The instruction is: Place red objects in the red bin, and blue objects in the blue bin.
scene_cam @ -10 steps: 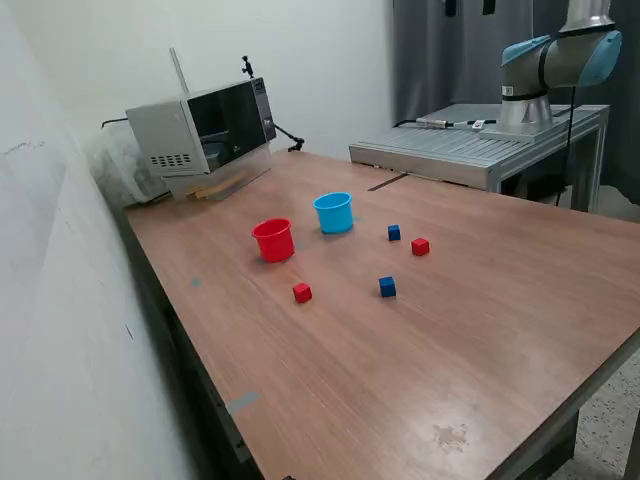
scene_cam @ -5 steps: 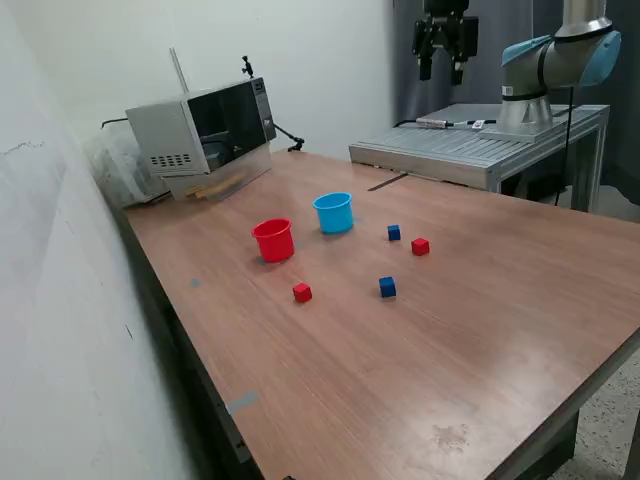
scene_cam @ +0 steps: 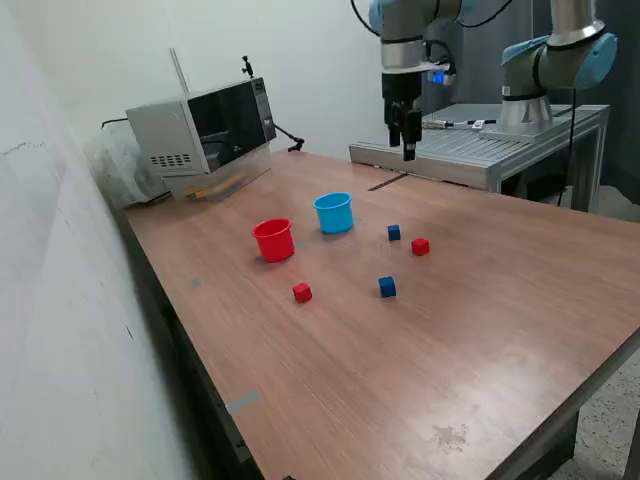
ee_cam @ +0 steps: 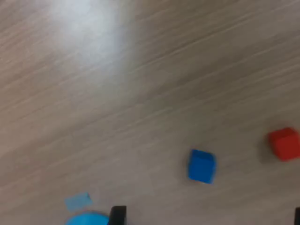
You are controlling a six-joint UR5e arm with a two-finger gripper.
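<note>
While I hang in the air above the far part of the wooden table (scene_cam: 480, 330), nothing is between my fingers, and they look slightly parted in the exterior view, though from that angle I cannot tell for sure how wide. My gripper (scene_cam: 404, 140) points straight down, well above the tabletop and apart from every object on it.

Largest on the table is the microwave (scene_cam: 205, 128), standing at the far corner toward the exterior view's left. Beyond the table's far edge sits a grey metal platform (scene_cam: 470, 145) carrying my base.

Next in size are the two cups, upright and just beside each other near the middle of the table: the red bin (scene_cam: 273, 240) toward the exterior view's left and the blue bin (scene_cam: 334, 212) to its right, slightly farther back.

Smallest are the four cubes, all lying loose on the wood. One blue cube (scene_cam: 394, 232) and one red cube (scene_cam: 420, 246) sit near each other to the right of the blue bin. The other red cube (scene_cam: 302, 292) lies in front of the red bin, and the other blue cube (scene_cam: 387, 287) lies to its right, well apart.

My wrist camera, blurred, shows a blue cube (ee_cam: 201, 166) and a red cube (ee_cam: 284, 143) on the wood grain.
</note>
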